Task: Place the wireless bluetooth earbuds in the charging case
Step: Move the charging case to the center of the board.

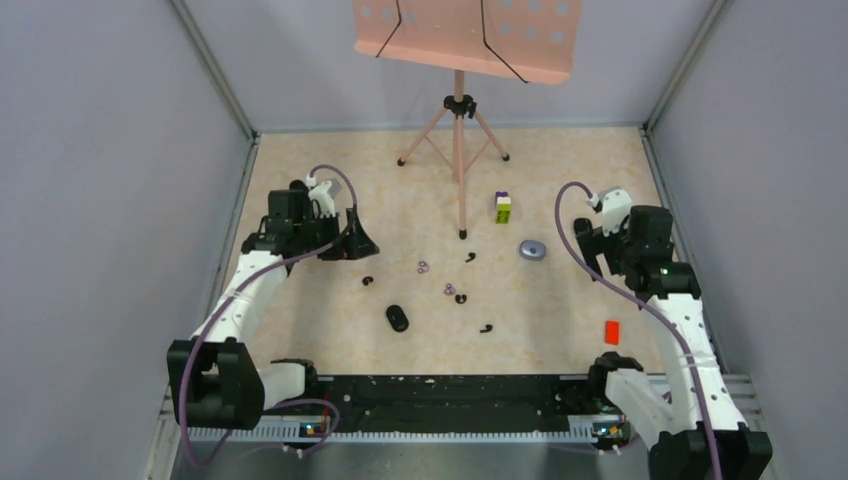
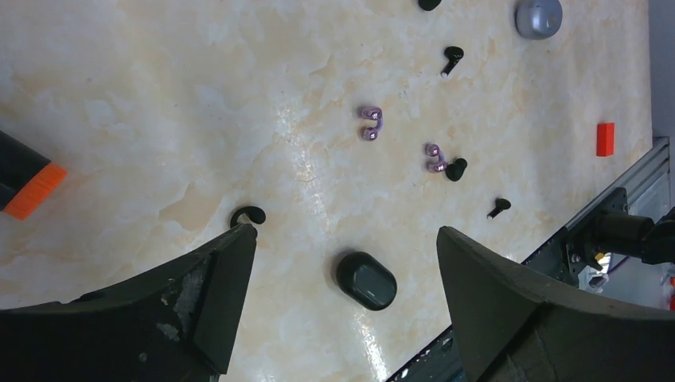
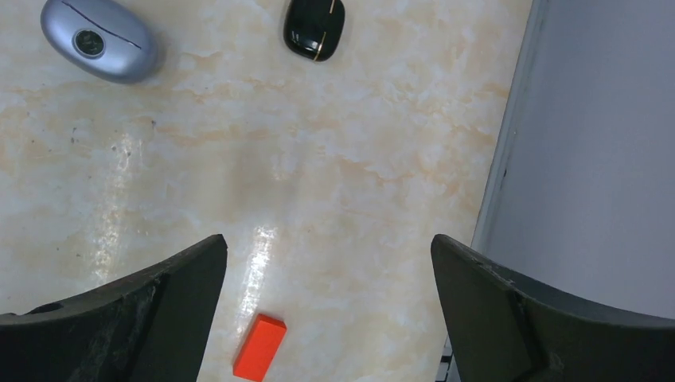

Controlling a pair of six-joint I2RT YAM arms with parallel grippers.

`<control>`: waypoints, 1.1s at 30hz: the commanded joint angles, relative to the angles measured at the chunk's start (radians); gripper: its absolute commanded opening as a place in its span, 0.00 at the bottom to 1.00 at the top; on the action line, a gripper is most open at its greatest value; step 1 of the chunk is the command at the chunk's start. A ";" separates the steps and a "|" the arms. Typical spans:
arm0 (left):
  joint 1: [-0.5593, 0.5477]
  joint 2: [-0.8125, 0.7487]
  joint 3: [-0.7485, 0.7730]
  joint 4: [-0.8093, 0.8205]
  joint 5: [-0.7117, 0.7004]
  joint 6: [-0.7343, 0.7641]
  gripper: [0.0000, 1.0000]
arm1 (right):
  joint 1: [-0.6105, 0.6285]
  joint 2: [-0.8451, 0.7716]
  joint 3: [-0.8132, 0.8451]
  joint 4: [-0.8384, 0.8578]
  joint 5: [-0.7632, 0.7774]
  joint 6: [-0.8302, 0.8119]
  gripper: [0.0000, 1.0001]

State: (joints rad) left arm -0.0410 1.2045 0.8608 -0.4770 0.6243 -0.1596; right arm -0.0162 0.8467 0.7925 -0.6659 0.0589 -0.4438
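Across the middle of the pale marbled tabletop (image 1: 560, 300), four tiny black comma-shaped earbuds (image 1: 368, 281) and two pale purple earbuds (image 1: 423, 267) are lying scattered, none of them in a case. Toward the near side, a black oval charging case (image 1: 398, 318) is sitting closed among them. A silver-grey oval case (image 1: 532, 250) is resting further right, also looking shut. Which of the two the buds belong in, I cannot tell.

On the left, the left gripper (image 2: 346, 233) is hovering above the table with its jaws spread wide and nothing between them. One black bud is showing just beside a fingertip in the wrist view. Over on the right, the right gripper (image 3: 328, 239) is hanging just as wide and empty, with a small red block (image 3: 259, 358) lying on the table below it.

By my reading nothing is being inserted yet, and this is looking like the opening approach. The next move, I'd say, is calling for one arm to open and steady a case. The other will then be needing a very fine pinch on a bud far smaller than its finger.
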 commanded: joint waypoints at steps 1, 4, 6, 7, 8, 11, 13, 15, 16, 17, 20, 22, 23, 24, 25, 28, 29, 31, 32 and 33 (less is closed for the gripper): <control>0.004 -0.019 -0.017 0.052 0.010 -0.002 0.89 | -0.003 0.026 -0.002 0.055 -0.024 -0.009 0.99; 0.004 -0.020 -0.027 0.051 -0.001 0.012 0.89 | -0.003 0.056 0.007 0.044 -0.131 -0.104 0.98; 0.004 -0.018 -0.035 0.048 -0.012 0.018 0.89 | -0.003 0.071 0.026 0.000 -0.251 -0.191 0.95; 0.004 -0.014 -0.040 0.048 -0.023 0.022 0.89 | -0.003 0.077 0.030 -0.010 -0.306 -0.220 0.94; 0.004 -0.012 -0.045 0.047 -0.038 0.026 0.88 | -0.002 0.084 0.035 -0.011 -0.345 -0.230 0.93; 0.004 -0.002 -0.046 0.038 -0.074 0.050 0.86 | 0.004 0.129 0.061 -0.012 -0.421 -0.223 0.90; 0.004 0.006 -0.034 0.021 -0.087 0.081 0.85 | 0.010 0.176 0.080 -0.010 -0.451 -0.216 0.84; 0.004 0.018 -0.016 0.005 -0.101 0.102 0.83 | 0.010 0.236 0.097 0.017 -0.454 -0.180 0.76; 0.004 0.024 -0.007 0.000 -0.106 0.109 0.83 | 0.034 0.274 0.107 0.045 -0.434 -0.142 0.73; 0.004 0.026 0.000 -0.001 -0.110 0.115 0.83 | 0.036 0.311 0.121 0.077 -0.402 -0.086 0.69; 0.004 0.030 0.009 -0.002 -0.111 0.119 0.82 | 0.038 0.445 0.190 0.155 -0.280 0.079 0.59; 0.004 0.036 0.015 -0.005 -0.108 0.116 0.81 | 0.036 0.518 0.224 0.186 -0.215 0.170 0.56; 0.004 0.039 0.020 -0.006 -0.103 0.115 0.80 | 0.036 0.543 0.230 0.217 -0.188 0.204 0.56; 0.004 0.041 0.024 -0.008 -0.100 0.117 0.80 | 0.036 0.560 0.231 0.255 -0.164 0.230 0.56; 0.004 0.041 0.028 -0.010 -0.101 0.115 0.79 | 0.036 0.571 0.229 0.290 -0.147 0.253 0.56; 0.004 0.041 0.041 -0.025 -0.111 0.125 0.79 | 0.036 0.617 0.237 0.367 -0.104 0.295 0.56; 0.004 0.039 0.046 -0.034 -0.115 0.129 0.79 | 0.036 0.638 0.250 0.376 -0.086 0.301 0.56; 0.004 0.039 0.058 -0.057 -0.120 0.142 0.78 | 0.036 0.684 0.279 0.377 -0.050 0.306 0.57; 0.004 0.039 0.063 -0.070 -0.121 0.148 0.78 | 0.036 0.703 0.290 0.378 -0.019 0.307 0.58; 0.004 0.040 0.067 -0.080 -0.123 0.151 0.78 | 0.034 0.720 0.297 0.378 -0.007 0.305 0.59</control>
State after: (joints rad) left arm -0.0410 1.2465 0.8745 -0.5121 0.5106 -0.0441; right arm 0.0128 1.5120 1.0130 -0.3737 -0.0559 -0.1963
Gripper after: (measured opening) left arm 0.786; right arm 0.574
